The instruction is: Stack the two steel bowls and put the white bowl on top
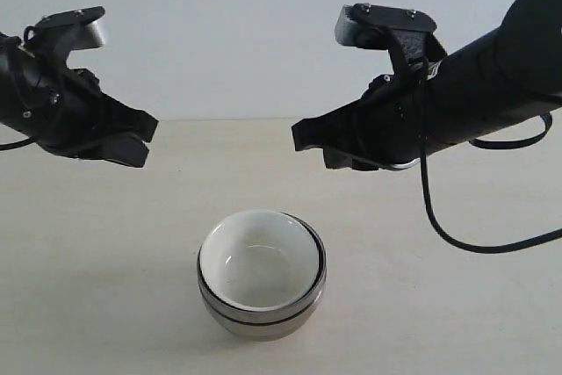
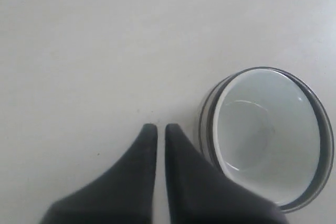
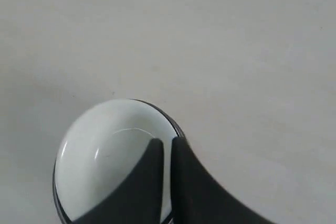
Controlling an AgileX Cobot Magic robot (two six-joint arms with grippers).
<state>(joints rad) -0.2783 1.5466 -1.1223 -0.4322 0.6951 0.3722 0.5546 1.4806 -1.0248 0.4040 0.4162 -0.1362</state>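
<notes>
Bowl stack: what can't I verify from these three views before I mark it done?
- Exterior view: the white bowl fills the steel bowls, hiding their insides and its own foot.
- Left wrist view: the left gripper covers part of the bowls' side; only thin steel rims show.
- Right wrist view: the right gripper covers part of the white bowl; the picture's edge cuts off more.

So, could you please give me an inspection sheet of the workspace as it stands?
Surface: pale matte table, no spills seen.
Job's things: steel bowls nested, white bowl seated inside on top.
Clutter: nothing seen.
Grippers: left gripper and right gripper hover either side of the stack, fingers shut, empty.
Cables: black cable hangs in a loop on the right, clear of the bowls.
Surroundings: plain pale wall.
</notes>
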